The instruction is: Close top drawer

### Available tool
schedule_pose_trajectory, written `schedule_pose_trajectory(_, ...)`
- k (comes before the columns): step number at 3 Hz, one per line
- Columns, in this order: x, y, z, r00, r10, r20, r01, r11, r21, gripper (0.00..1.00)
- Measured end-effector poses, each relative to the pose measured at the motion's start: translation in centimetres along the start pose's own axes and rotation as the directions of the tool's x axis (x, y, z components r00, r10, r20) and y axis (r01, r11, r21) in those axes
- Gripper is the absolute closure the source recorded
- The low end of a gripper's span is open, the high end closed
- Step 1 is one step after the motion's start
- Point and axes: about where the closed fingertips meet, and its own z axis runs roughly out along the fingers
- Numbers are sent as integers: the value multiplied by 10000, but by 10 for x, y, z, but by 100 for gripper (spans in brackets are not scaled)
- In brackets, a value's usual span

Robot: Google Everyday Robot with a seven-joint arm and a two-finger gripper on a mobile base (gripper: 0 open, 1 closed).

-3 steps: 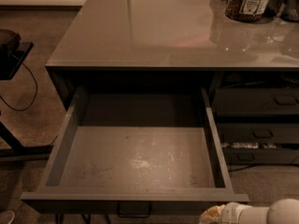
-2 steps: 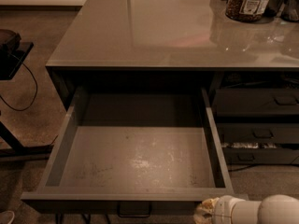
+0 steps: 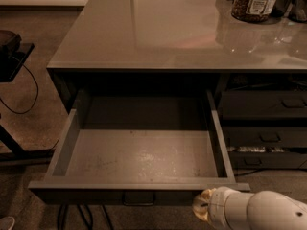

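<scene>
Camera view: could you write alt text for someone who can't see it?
A wide grey top drawer stands pulled far open, pale scuffed floor showing, under a glossy desktop. The robot's gripper is by the right end of its front.

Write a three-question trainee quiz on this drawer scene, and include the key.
1. True or false: the top drawer is shut.
2. Fill in: the jar stands on the ____.
3. Where is the end effector?
A) inside the drawer
B) low at the drawer's front, right of its handle
C) beside the jar

Key: 1 false, it is pulled out; 2 countertop; 3 B.
</scene>
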Motion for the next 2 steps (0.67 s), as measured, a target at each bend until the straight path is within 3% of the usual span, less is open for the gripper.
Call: schedule_pose_trajectory(2,-22,-72,21,9990,-447,66,435,9910,1265,100)
